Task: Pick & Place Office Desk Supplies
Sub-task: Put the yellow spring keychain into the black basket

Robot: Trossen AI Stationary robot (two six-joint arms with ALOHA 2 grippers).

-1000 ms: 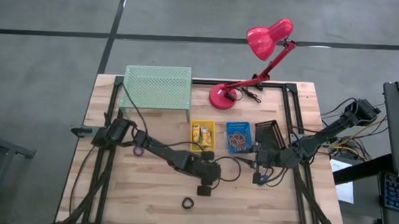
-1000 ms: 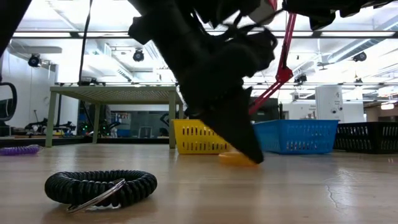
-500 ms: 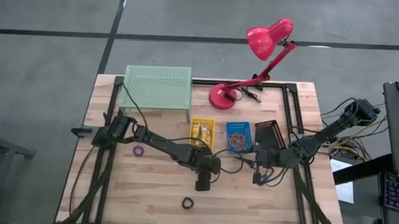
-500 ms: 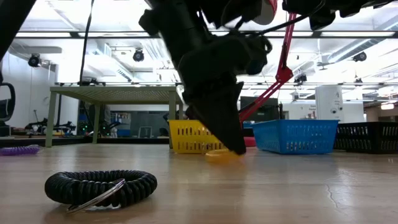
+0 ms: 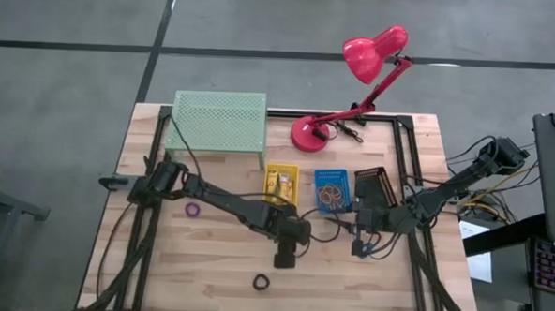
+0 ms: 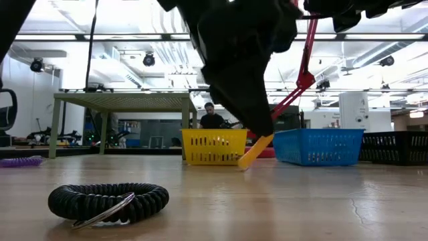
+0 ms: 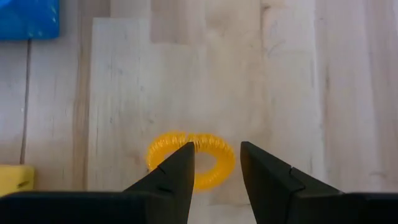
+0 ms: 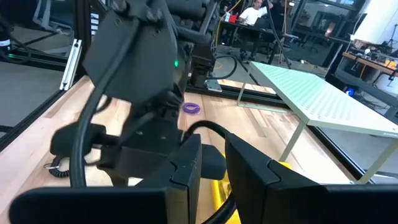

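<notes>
A yellow coiled ring (image 7: 214,149) hangs at the tips of my left gripper (image 5: 283,260), which is shut on it near the middle of the table, in front of the yellow bin (image 5: 281,186). In the low view the ring (image 6: 254,152) shows tilted just above the wood. A black coiled ring (image 5: 261,282) lies flat near the front edge, and a purple ring (image 5: 193,209) lies at the left. My right gripper (image 5: 357,249) waits to the right with a narrow gap between its fingers and nothing in it. My left gripper pinches one side of the yellow ring's band (image 7: 225,163) between its two fingers. One finger (image 7: 180,168) stands over the ring's hole and the other (image 7: 261,174) outside it. The fingers come steeply from above. The ring hangs tilted below them, its lower end (image 6: 243,165) just clear of the table.
A blue bin (image 5: 331,190) and a black bin (image 5: 375,186) stand right of the yellow bin. At the back stand a pale green mesh shelf (image 5: 219,120) and a pink-red desk lamp (image 5: 311,131). Bare wood lies between my left gripper and the front edge.
My left gripper has risen and tipped, keeping its hold on the yellow ring. The ring lay flat on the table before; now it hangs tilted from the fingertips, lifted just clear of the wood.
</notes>
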